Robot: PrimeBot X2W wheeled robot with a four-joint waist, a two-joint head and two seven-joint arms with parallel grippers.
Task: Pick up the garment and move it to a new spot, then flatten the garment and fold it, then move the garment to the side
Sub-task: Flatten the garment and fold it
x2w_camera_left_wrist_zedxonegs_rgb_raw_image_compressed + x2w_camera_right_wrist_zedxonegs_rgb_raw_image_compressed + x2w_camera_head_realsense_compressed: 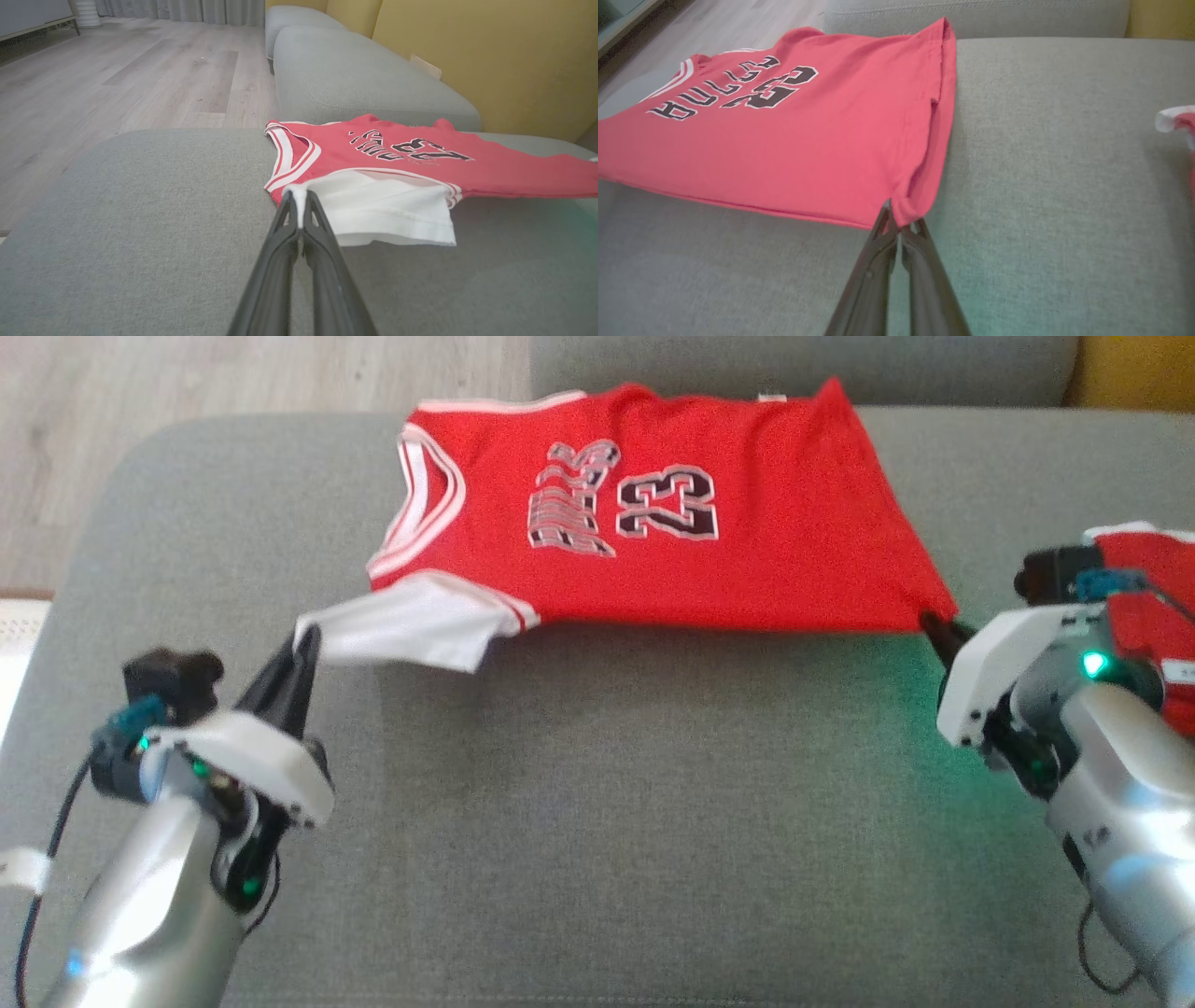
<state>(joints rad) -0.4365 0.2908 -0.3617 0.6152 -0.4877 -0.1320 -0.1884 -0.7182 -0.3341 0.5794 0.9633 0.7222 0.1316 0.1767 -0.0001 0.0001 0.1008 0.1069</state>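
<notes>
From the head camera, the red jersey point(672, 523) lies on the grey sofa cushion point(597, 821) with its collar to the left and its hem to the right, so its long axis runs left to right across the seat. The left gripper point(306, 644) is at the near left, pinched together on the tip of the white sleeve point(401, 630). The right gripper point(936, 627) is at the near right, clamped on the near corner of the hem. The whole garment lies on the far side of both grippers. Its near edge looks pulled straight between them, with a shadow beneath it. Another bit of red cloth point(1144, 607) sits at the right, beside the right arm and apart from the jersey.

From the left wrist, the two dark fingers meet on the white sleeve's corner. The sleeve hangs just clear of the cushion, and the red body spreads away to the far right. The wooden floor point(140, 70) and the yellow sofa backrest lie beyond.

From the right wrist, the fingers close on a small fold of red cloth at the hem corner, and the printed front stretches off to the far left.

I would say each arm has its own end, neither nearer than the other, so any fold must carry this near edge away towards the far edge.
</notes>
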